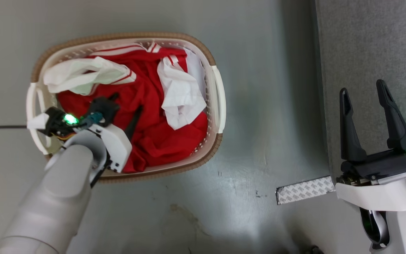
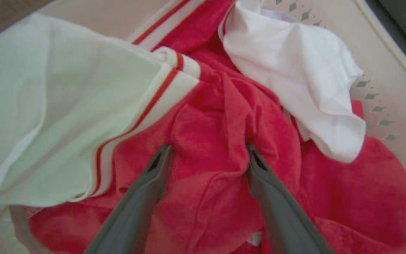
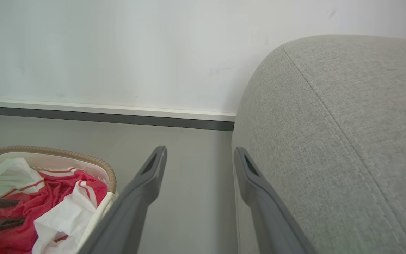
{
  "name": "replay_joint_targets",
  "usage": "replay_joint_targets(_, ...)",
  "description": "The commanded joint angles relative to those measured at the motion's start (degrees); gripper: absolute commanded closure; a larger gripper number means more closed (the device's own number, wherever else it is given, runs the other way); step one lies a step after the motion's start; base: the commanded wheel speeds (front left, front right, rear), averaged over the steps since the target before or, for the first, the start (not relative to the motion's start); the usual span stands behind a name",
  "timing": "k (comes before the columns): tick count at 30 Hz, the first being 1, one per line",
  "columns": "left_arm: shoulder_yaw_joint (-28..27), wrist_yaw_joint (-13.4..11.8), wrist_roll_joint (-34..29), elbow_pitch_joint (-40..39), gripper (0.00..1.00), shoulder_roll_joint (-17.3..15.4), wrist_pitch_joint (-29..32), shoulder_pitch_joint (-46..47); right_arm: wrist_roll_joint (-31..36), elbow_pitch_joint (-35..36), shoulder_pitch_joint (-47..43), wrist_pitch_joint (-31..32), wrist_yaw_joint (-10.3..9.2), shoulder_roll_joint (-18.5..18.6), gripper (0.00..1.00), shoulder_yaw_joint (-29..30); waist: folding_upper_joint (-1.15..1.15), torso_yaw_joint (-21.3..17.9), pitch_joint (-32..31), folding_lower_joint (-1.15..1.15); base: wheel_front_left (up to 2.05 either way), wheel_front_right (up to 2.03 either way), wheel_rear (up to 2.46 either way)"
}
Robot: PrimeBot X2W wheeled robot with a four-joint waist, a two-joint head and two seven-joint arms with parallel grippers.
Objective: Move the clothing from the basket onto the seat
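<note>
Nothing is across yet, by my reckoning: the clothing (image 1: 146,120) all lies in the basket (image 1: 220,102), none on the seat (image 1: 372,42). My left pincer (image 2: 208,150) stands wide apart astride a red fold, not gripping. My right pincer (image 1: 363,93) hangs apart beside the seat, holding nothing.

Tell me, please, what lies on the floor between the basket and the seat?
Bare grey floor separates the basket from the seat in the head view; a tape strip lies lower in that view.
</note>
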State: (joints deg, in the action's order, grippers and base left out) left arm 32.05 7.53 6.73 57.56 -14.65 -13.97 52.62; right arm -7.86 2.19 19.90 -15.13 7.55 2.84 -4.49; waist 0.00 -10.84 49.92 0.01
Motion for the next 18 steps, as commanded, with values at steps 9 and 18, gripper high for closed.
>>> replay_joint_targets(9, 1.2, -0.1, 2.4, 4.4, 1.00, 1.0, -0.9, 3.8, -0.6, 0.1, -0.3, 0.0, -0.12, 0.1, 0.00, 1.2, 0.00, -0.3, 1.1, -0.01, 0.00, 0.00, 0.00)
replay_joint_targets(18, -4.0, -1.1, 7.4, -7.7, 1.00, 2.1, -1.2, -5.7, -0.2, -2.8, -1.2, 0.0, -0.12, 0.1, 0.00, 1.1, 0.00, 3.0, -11.5, -0.01, 0.00, 0.00, 0.00)
